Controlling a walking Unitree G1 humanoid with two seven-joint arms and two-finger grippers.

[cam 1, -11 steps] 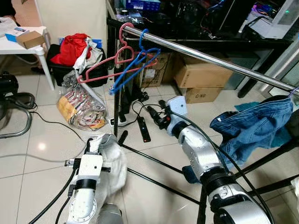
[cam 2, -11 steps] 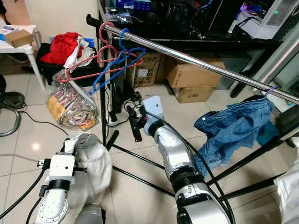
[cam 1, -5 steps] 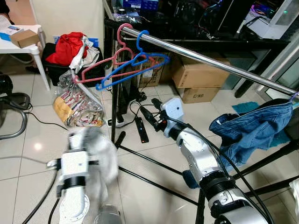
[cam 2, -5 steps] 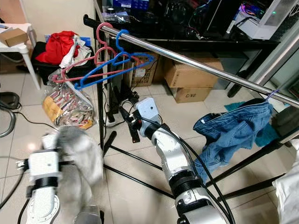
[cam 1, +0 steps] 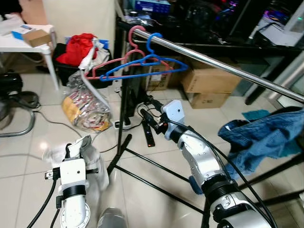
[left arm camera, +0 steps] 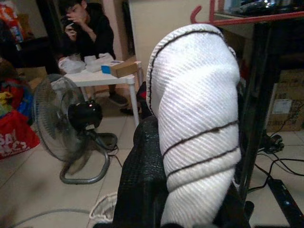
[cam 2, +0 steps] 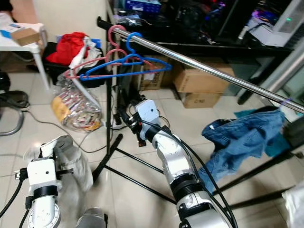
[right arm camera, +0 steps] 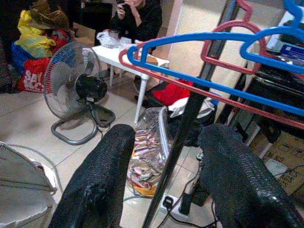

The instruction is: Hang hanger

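Blue plastic hanger (cam 1: pixel 145 67) hooked on shiny steel rail (cam 1: pixel 228 68); right gripper (right arm camera: pixel 166 187) spread, empty, below it. Left gripper (left arm camera: pixel 190 190) pinching white ribbed cloth (left arm camera: pixel 197 118). Risk: right arm rising could knock hanger off rail; dangling cloth could snag black rack leg (cam 1: pixel 124 137).

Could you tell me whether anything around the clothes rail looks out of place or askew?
The denim garment hangs bunched and lopsided from the far end of the rail, not spread on a hanger. The pink hanger and blue hanger hang properly. The left pincer grips a white cloth.

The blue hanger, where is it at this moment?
In the left eye view the blue hanger hangs on the metal rail, near its left end, beside the pink hanger.
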